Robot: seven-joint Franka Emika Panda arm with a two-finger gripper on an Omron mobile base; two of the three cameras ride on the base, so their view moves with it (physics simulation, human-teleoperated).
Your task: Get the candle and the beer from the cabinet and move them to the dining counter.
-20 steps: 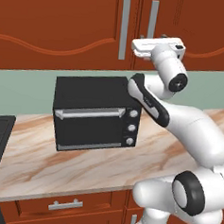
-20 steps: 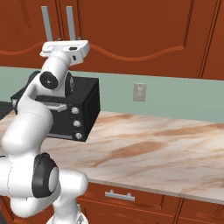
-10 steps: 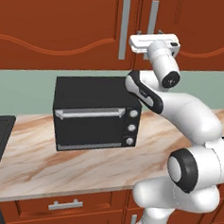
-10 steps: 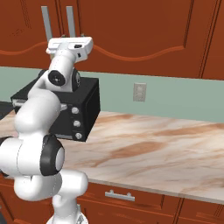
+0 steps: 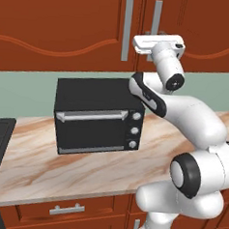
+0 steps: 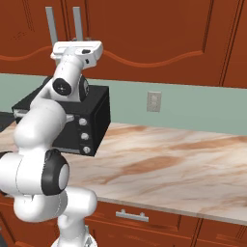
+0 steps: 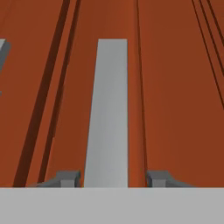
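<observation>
Gripper jaws straddle the cabinet handle, small gaps either side, ungrasped.

Both base views face the cabinet's front from behind the arm; hand view looks close at its handle.

A pale green wall runs behind a long beige-brown marbled stone countertop. A black boxy toaster oven sits on it. A small white wall socket is on the wall. Red-brown wooden drawers sit below
</observation>
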